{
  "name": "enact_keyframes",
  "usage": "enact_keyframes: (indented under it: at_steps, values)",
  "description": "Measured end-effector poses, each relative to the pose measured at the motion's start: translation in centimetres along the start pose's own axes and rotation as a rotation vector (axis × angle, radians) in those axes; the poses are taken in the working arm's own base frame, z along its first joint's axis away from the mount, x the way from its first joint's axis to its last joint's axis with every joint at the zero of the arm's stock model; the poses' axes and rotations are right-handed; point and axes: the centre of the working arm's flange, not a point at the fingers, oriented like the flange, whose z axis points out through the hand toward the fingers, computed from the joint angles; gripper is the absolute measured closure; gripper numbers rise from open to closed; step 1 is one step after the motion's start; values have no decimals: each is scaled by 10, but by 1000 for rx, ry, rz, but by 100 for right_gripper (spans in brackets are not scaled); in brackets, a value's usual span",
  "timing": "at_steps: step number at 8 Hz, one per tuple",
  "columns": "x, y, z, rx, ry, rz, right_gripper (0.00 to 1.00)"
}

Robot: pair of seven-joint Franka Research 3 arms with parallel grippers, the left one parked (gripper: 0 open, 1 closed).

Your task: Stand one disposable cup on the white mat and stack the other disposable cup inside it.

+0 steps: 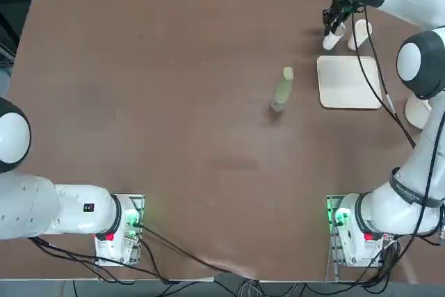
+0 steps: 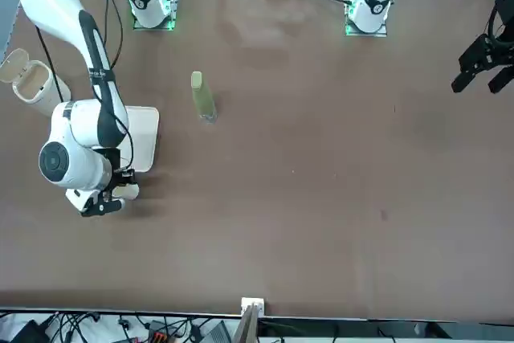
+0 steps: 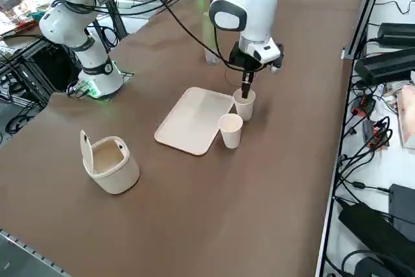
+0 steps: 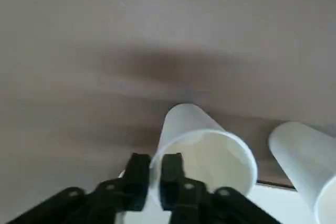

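Beside white mat (image 3: 193, 120): right gripper (image 4: 156, 174) pinching cup (image 4: 202, 153) rim; bottle (image 1: 282, 90) apart.

A plain brown table (image 1: 174, 123) is seen, unpatterned. The white mat (image 1: 349, 82) is shown off-white, and both disposable cups (image 3: 244, 105) (image 3: 230, 130) are plain white. The right gripper (image 4: 156, 174) is black, on a white arm. A pale yellow-green bottle (image 1: 283, 90) is seen, and a cream round container (image 3: 111, 163) with a matching lid.
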Motion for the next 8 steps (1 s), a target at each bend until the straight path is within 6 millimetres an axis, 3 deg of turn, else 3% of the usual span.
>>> enact_keyframes:
  at_steps: [1, 4, 6, 8]
  values:
    - [1, 0, -3, 0, 6, 2, 98]
    - [-8, 5, -32, 0, -16, 10, 98]
    - [-29, 20, -63, -4, -65, 38, 98]
    - [-60, 33, -67, -10, -109, 58, 98]
